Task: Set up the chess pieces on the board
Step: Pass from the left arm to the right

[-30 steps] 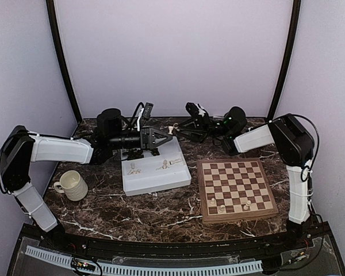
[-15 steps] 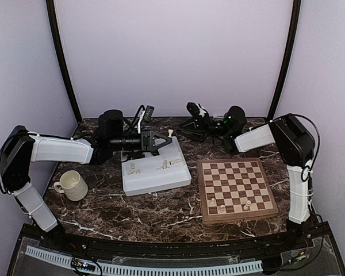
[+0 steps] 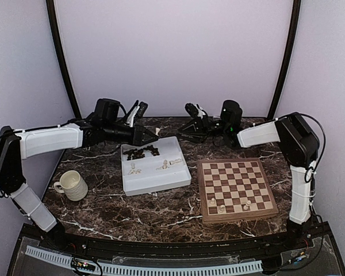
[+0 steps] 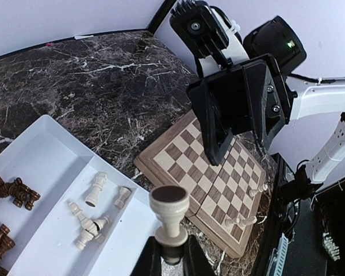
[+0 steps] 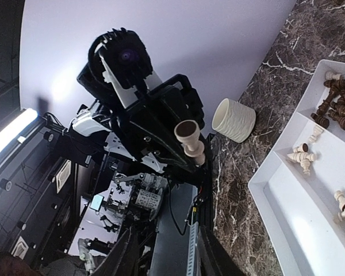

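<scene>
Left gripper (image 4: 171,254) clamped on cream chess piece (image 4: 169,208), aloft over white tray – likely offered for handover. Right gripper (image 5: 167,253) faces it – jaws apart, empty. Board (image 3: 240,217) at near right corner.

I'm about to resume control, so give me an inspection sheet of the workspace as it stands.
Surface: dark marble table.
Job's things: board bears three cream pieces near its front edge; dark pieces and loose cream pieces lie in the white tray.
Clutter: ribbed mug, left side.
Grippers: left pincer shut on a cream piece, in the air; right pincer open, empty, facing it.
Cables: cable along the right arm.
Surroundings: plain pale walls.
</scene>
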